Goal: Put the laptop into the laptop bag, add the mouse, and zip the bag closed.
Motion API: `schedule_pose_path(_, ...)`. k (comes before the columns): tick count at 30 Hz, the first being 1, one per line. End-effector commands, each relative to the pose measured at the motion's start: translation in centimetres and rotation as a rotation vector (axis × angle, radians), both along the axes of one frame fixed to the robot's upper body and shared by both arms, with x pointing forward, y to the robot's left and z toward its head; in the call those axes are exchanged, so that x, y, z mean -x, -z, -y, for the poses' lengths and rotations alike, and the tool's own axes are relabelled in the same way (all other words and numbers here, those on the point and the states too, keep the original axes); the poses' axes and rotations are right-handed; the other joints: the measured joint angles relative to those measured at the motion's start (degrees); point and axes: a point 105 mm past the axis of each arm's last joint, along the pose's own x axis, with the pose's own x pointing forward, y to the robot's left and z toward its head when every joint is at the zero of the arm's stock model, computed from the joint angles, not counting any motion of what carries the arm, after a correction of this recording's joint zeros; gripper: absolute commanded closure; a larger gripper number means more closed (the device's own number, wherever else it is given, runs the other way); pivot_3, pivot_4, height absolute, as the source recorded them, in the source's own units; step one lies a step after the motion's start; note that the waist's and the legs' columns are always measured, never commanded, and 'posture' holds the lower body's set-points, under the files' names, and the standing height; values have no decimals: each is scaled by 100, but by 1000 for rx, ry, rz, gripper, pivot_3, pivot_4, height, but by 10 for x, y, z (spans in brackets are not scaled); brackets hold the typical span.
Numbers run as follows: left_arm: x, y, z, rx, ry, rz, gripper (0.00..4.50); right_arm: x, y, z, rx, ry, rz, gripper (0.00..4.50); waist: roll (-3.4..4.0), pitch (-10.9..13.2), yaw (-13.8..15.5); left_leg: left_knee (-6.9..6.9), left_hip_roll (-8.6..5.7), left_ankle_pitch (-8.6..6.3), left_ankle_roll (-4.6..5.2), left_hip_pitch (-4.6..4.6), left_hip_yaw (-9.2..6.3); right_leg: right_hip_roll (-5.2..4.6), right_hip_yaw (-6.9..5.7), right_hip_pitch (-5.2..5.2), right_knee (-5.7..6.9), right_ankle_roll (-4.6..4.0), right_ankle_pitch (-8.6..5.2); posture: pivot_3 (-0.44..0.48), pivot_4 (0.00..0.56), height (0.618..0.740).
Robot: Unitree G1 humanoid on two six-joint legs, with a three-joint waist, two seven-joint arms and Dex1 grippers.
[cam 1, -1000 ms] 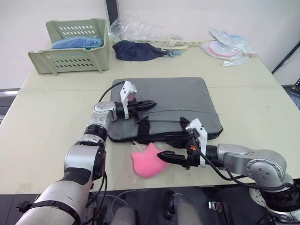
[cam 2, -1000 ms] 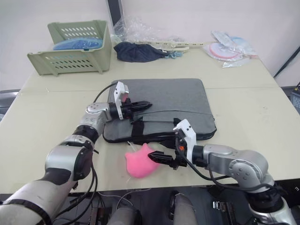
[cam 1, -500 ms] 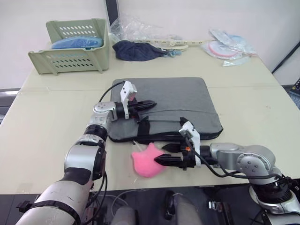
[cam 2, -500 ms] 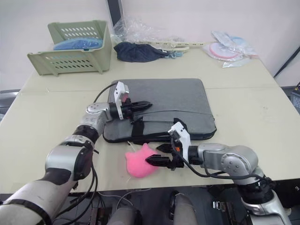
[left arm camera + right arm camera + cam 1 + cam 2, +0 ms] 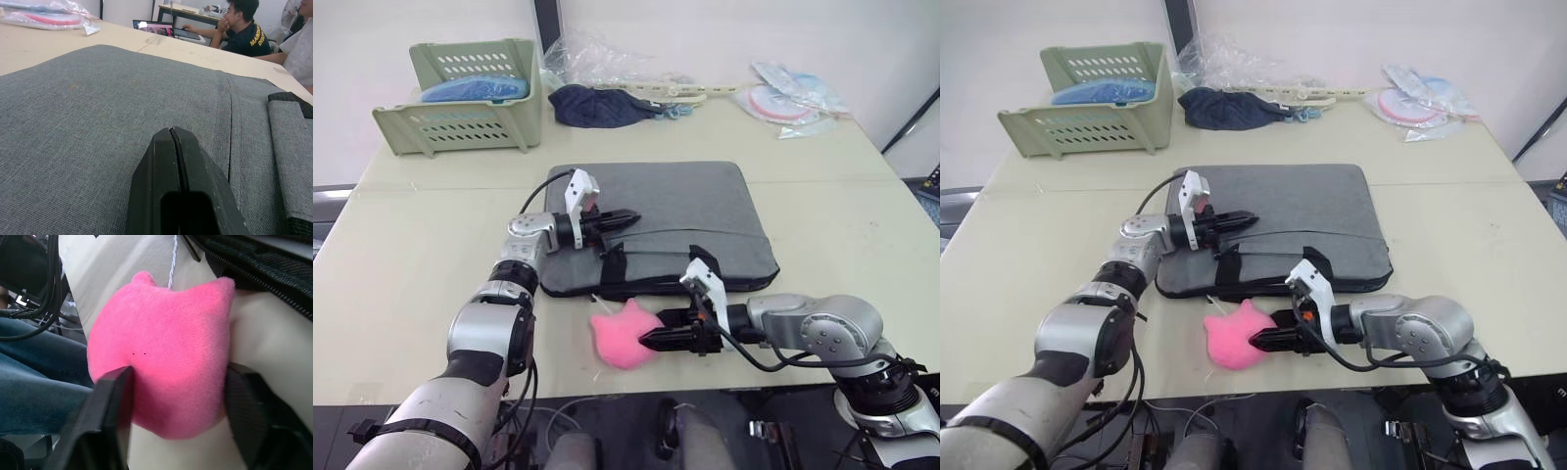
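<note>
Pressed flat on the laptop bag (image 5: 671,220) with fingers clenched on nothing: the left gripper (image 5: 625,216), tips meeting in a single seam in the left wrist view, grey fabric spreading ahead of and under them. Judged a holding-down hand, there to keep the sleeve from sliding while the zip end is pulled.

Closing around the pink fluffy charm (image 5: 624,334): the right gripper (image 5: 1267,340), low on the table (image 5: 411,245) just off the bag's near edge. In the right wrist view, one black finger (image 5: 105,416) against each flank of the plush, the black zip edge (image 5: 254,271) just beyond it, a white cord running from charm to bag. Probably taken as the handle for drawing the zip, since it hangs from that edge; contact looks made, a firm squeeze less certain.

No laptop or mouse out on the table near either gripper; presumably inside the bag, though not confirmed from here.

Well beyond the left gripper: a green plastic basket (image 5: 470,122) holding a blue bundle (image 5: 475,89), and beside it a dark blue cloth (image 5: 597,106).
</note>
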Motion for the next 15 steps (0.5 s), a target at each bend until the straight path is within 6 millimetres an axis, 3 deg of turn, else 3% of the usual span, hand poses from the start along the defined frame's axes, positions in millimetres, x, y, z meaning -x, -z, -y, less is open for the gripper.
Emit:
schedule_pose_path(1,7,27,6,-39,16,-89,4500,3,-6,-1,-13,-24,20,4443,0,0,0,0,0,0,0,0,0,0,0,0,0,0,0,0,150,740)
schedule_pose_path(9,10,32,10,-61,37,-86,4500,2,-11,2,-25,-5,33,4443,1,-1,6,1,-1,0,0,-1,-1,-1,-2,1,0,0,0,0,150,740)
schedule_pose_path(15,19,48,12,-114,76,-92,4500,-3,-17,7,-21,18,60,4443,12,-10,5,2,-2,0,0,-2,-5,-3,-4,1,0,0,0,0,150,740)
